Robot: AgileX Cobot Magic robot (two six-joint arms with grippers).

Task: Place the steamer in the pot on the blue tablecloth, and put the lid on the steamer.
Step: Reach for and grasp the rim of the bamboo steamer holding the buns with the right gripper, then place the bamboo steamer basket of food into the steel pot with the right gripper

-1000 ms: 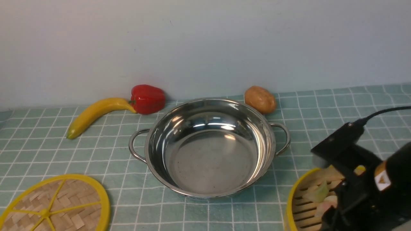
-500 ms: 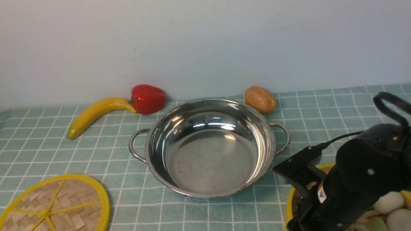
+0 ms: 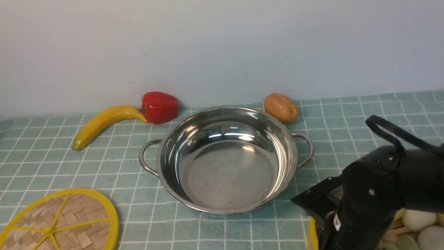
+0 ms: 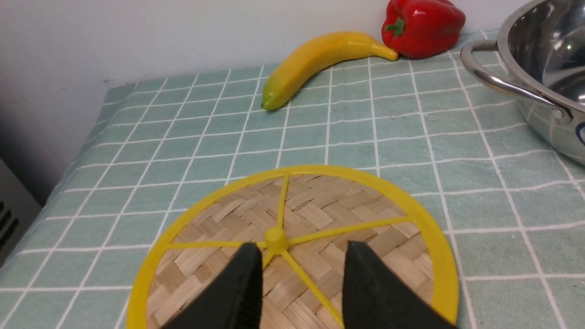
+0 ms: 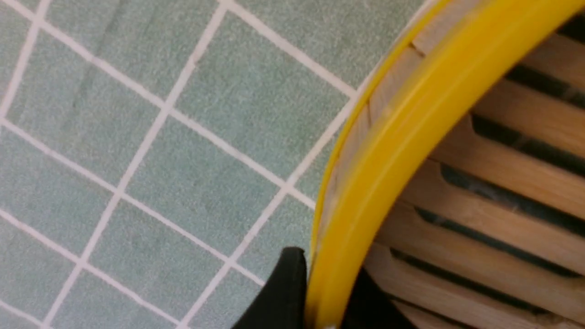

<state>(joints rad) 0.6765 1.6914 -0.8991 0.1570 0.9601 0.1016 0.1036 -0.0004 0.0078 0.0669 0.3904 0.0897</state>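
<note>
Steamer (image 5: 411,137) comes first: it sits on the blue tablecloth (image 3: 52,166), at the near right, just beside the pot (image 3: 225,173) and not inside it. Its rim is yellow and its floor is made of wooden slats. A few pale buns (image 3: 418,219) lie in it. The right gripper (image 5: 327,267) pinches the yellow rim, with one black finger outside the wall and one inside. A small white sticker (image 3: 335,222) is on the right arm, but it is too small to read.

One shiny pot stands in the middle of the cloth. It has two loop handles and nothing in it.

One lid (image 4: 320,214) lies flat at the near left, well apart from the pot. It has five yellow spokes. The left gripper (image 4: 304,249) hangs over the lid with its two fingers apart, and nothing is between them.

By the wall at the back lie one banana (image 3: 104,123), one red pepper (image 3: 159,107) and one potato (image 3: 281,107). The banana's tip touches the pepper. The potato is just behind the pot.
</note>
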